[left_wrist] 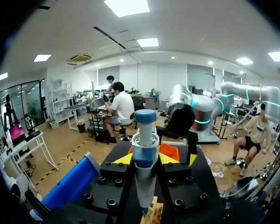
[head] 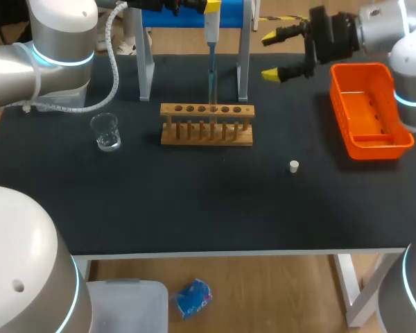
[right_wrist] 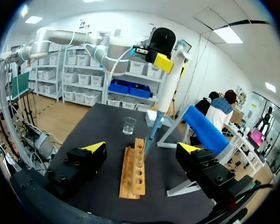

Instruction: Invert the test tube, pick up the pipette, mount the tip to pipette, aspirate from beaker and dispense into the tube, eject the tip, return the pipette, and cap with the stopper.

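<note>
Left pincer (left_wrist: 145, 159) gripping slim pipette (left_wrist: 144, 135), slotted wooden rack (head: 206, 125), glass beaker (head: 106, 131)

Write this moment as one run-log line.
left hand shut on pipette above rack | right hand open, empty | stopper lying on table
</note>
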